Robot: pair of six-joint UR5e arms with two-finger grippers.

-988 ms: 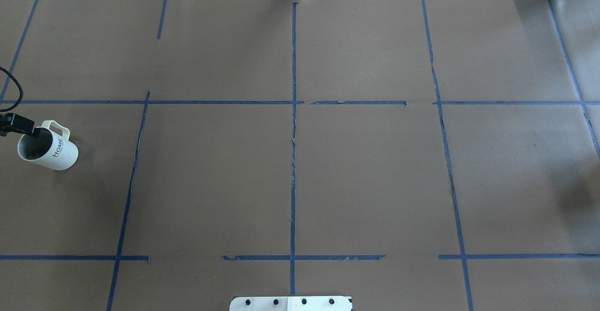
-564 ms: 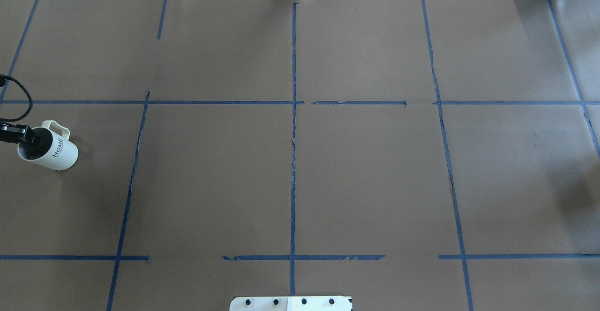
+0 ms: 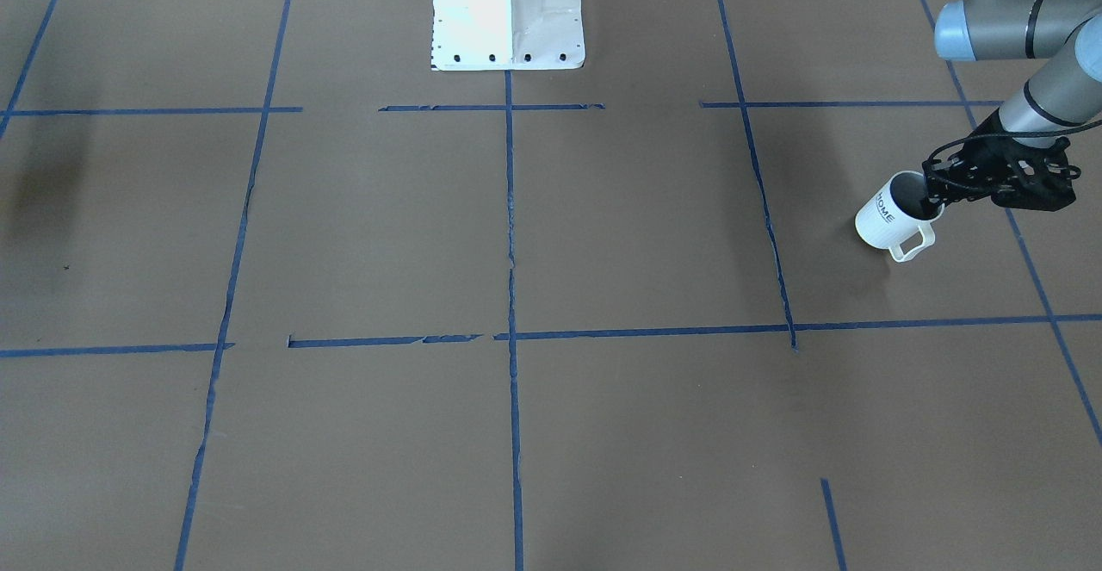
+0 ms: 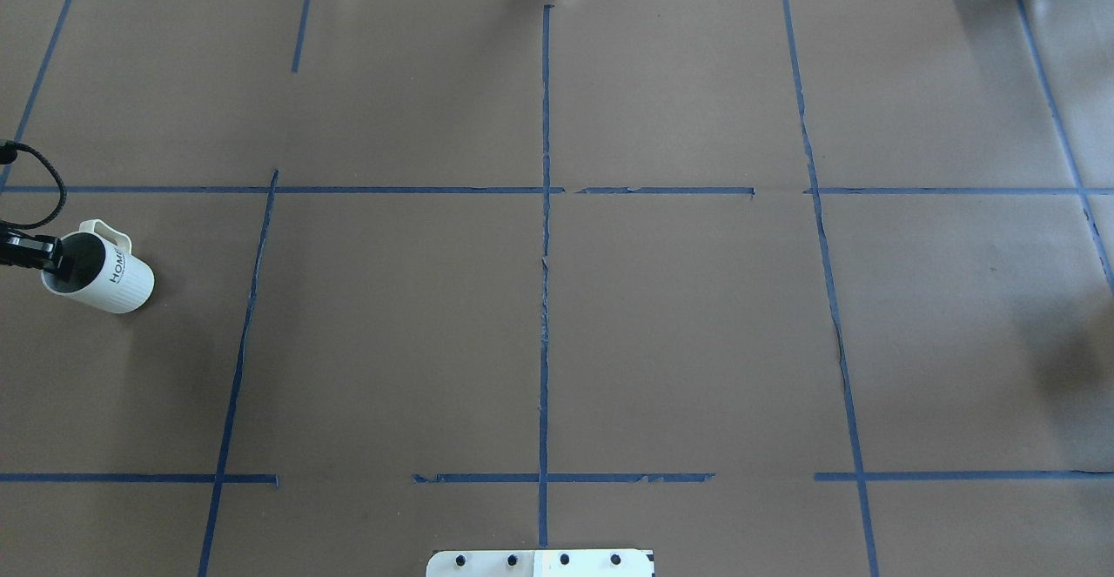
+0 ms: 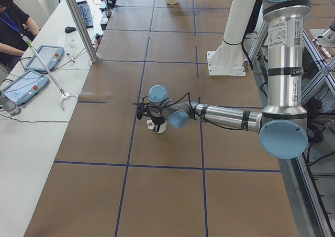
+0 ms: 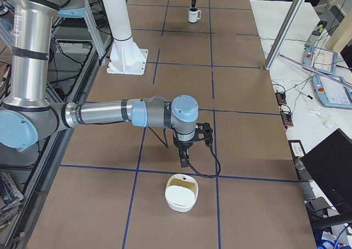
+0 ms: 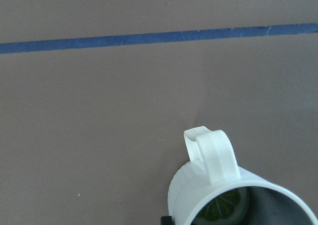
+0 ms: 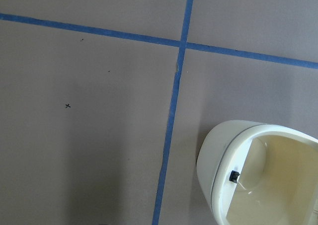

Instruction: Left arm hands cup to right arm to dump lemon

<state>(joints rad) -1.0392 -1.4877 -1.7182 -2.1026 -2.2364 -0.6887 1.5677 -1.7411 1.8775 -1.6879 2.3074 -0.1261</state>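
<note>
- The white pedestal (image 3: pixel 508 11) of the robot stands at the robot's edge of the brown paper (image 3: pixel 637 235) and serves as the marker for places below.
- The white mug (image 3: pixel 882 220) with dark "HOME" lettering is well apart from the pedestal, far out on the robot's left side and a little forward of it.
- The mug is upright, its mouth facing up. Its looped handle is on the side turned away from the robot. Whether its base touches the paper cannot be told.
- The left gripper (image 3: pixel 931 195) is clamped on the mug's rim, one black finger inside the mouth and the other against the outer wall.
- The left arm (image 3: pixel 1046 93) reaches out sideways from the pedestal to the mug.
- A lemon slice (image 7: pixel 226 208), yellow-green, lies at the bottom of the mug, seen from the left wrist.
- The right arm (image 6: pixel 110 114) stretches out on the pedestal's other side, well apart from the mug.
- The right gripper (image 6: pixel 184 161) points down, near a cream bowl (image 6: pixel 180 194) standing upright. Whether its fingers are apart or together cannot be told.
</note>
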